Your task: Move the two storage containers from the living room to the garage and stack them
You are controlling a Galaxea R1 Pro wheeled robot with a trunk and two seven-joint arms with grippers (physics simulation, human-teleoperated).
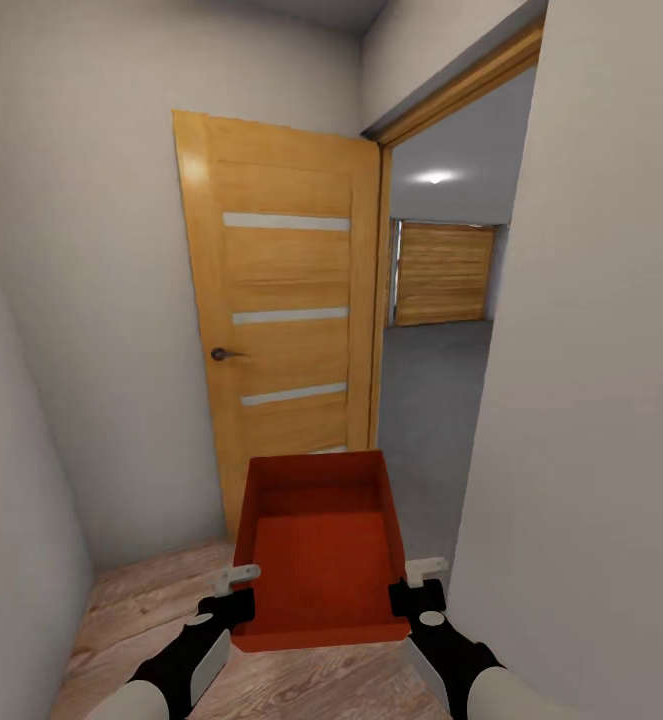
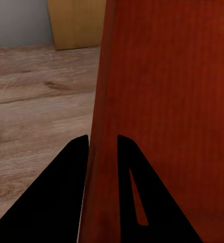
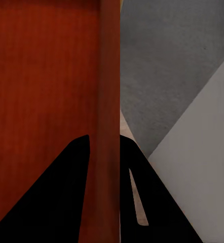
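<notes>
One orange-red bin [image 1: 323,560] hangs between both arms, above the wood-plank floor [image 1: 151,600] and just in front of an open wooden door [image 1: 281,320]. Left gripper [image 2: 103,147] is clamped on the bin's left wall, a finger on each side of it; right gripper [image 3: 104,147] is clamped likewise on the right wall. Past the door frame, a grey concrete floor [image 1: 431,400] runs to a wooden garage door [image 1: 443,272] under one ceiling light [image 1: 435,177].

Orange-red container [image 1: 321,560], no lid, empty, level, held above wood floor.
</notes>
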